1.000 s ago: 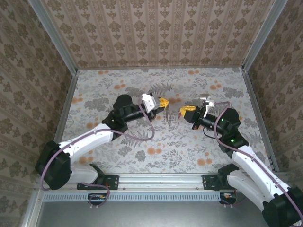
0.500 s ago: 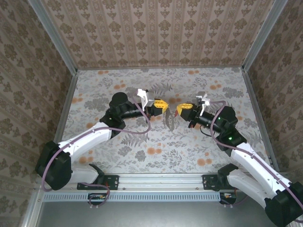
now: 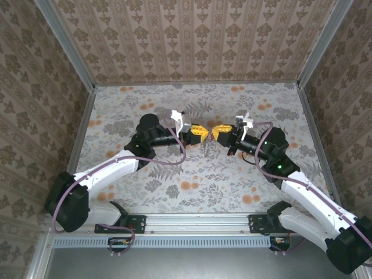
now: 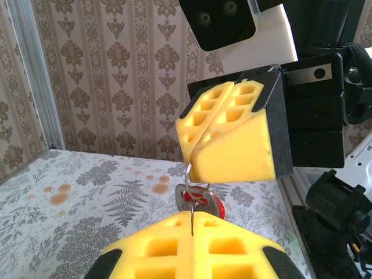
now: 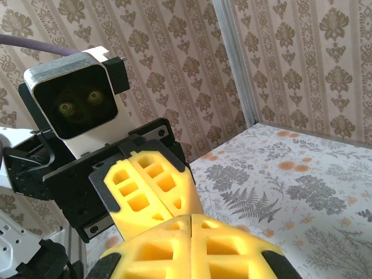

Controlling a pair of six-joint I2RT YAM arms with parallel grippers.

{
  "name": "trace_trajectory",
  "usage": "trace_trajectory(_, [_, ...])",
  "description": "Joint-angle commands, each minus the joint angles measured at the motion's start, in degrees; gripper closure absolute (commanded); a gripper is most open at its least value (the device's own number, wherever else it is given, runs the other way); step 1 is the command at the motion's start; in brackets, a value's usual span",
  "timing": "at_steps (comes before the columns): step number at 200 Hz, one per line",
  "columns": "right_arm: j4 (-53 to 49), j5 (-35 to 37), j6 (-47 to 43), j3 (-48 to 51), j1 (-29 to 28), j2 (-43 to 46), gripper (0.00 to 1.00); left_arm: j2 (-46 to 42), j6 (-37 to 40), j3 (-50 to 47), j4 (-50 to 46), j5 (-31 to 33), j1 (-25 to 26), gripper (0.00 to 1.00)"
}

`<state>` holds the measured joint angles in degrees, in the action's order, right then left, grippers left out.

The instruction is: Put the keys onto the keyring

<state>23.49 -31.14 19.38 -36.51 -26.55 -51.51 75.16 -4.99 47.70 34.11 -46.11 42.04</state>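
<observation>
Both sets of jaws fully closed, tip to tip. Right gripper (image 4: 192, 163) pinches the keyring (image 4: 187, 175) wire at its tips. Keys (image 4: 196, 199) hang just under them, down at the left gripper (image 4: 192, 232) seam; can't tell if it's gripping. I'd feed slowly, seams aligned, no twisting.

Lower part of the keys (image 4: 200, 200) behind the left gripper's (image 4: 192, 232) jaws

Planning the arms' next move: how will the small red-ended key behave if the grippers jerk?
The key looks tiny and thin, so probably very light and quick to swing. Its silvery metal looks smooth, likely slippery. Close to the thin keyring, it may snag.
</observation>
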Motion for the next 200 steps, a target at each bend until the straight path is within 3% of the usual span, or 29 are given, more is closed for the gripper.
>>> trace_trajectory(1, [1.7,1.0,-1.2,-2.0,-0.6,-0.4,1.00,0.1,-0.5,2.3,1.9,-1.0,0.5,1.00])
trace_trajectory(90, [0.8,1.0,-1.6,-1.4,-1.1,-1.2,1.00,-0.1,-0.1,2.5,1.9,0.1,0.6,1.00])
trace_trajectory(200, [-2.7,7.5,-3.0,-0.4,0.6,-0.6,1.00,-0.6,0.1,2.7,1.9,-0.7,0.8,1.00])
